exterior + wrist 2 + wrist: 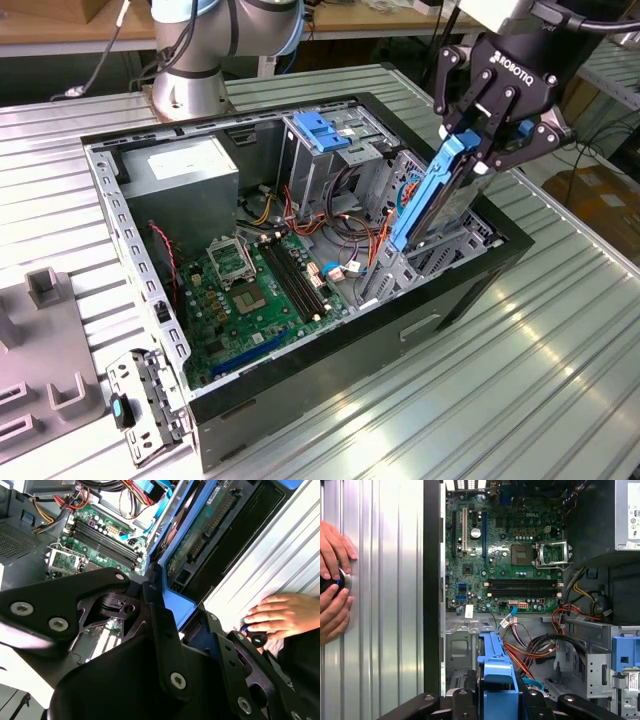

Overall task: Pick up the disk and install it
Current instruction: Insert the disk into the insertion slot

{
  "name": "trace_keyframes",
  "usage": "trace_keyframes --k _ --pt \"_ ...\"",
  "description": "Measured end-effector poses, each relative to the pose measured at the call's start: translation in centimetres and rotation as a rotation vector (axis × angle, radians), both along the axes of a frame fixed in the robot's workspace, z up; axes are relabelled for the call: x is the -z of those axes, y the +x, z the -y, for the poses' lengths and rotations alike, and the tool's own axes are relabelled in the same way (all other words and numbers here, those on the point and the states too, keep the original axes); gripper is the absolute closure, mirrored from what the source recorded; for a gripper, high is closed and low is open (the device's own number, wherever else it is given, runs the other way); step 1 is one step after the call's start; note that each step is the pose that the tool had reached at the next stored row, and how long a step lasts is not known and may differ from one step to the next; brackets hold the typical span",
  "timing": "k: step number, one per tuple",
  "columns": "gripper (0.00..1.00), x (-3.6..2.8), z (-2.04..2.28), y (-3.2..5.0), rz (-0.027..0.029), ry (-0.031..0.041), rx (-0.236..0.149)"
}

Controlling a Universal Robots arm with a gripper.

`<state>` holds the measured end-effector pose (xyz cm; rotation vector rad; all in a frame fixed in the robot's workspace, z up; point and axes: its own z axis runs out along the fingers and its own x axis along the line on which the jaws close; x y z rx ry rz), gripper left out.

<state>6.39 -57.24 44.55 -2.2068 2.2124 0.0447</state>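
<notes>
The disk (432, 200), a dark slab between bright blue rails, stands steeply tilted at the exterior view's right side of the open computer case (300, 400). Its lower end dips into the grey drive bay (420, 260) there. My gripper (472, 150) is shut on the disk's upper end, with black fingers on both sides. In the second wrist view the disk's green underside (200, 530) runs away from the gripper (180, 610). The first wrist view has the blue rail (495, 662) rising from between the gripper (497, 700) fingers, above loose cables.
Inside the case are the green motherboard (255, 290), a grey power supply (185, 170), a tall grey cage with a light-blue latch (320, 130), and red and orange cables (345, 235). A person's hands (332, 580) rest on the ribbed table beside the case. A loose metal bracket (140, 405) lies near the front corner.
</notes>
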Motion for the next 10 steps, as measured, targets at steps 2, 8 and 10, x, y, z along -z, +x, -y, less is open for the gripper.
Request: trace_keyframes --k 2,8,10 --pt "0.63 0.16 0.01 0.0 0.0 -0.0003 0.0" --pt "0.63 0.63 0.03 0.0 0.0 0.0 0.0" --pt "0.63 0.63 0.04 0.0 0.0 -0.0001 0.0"
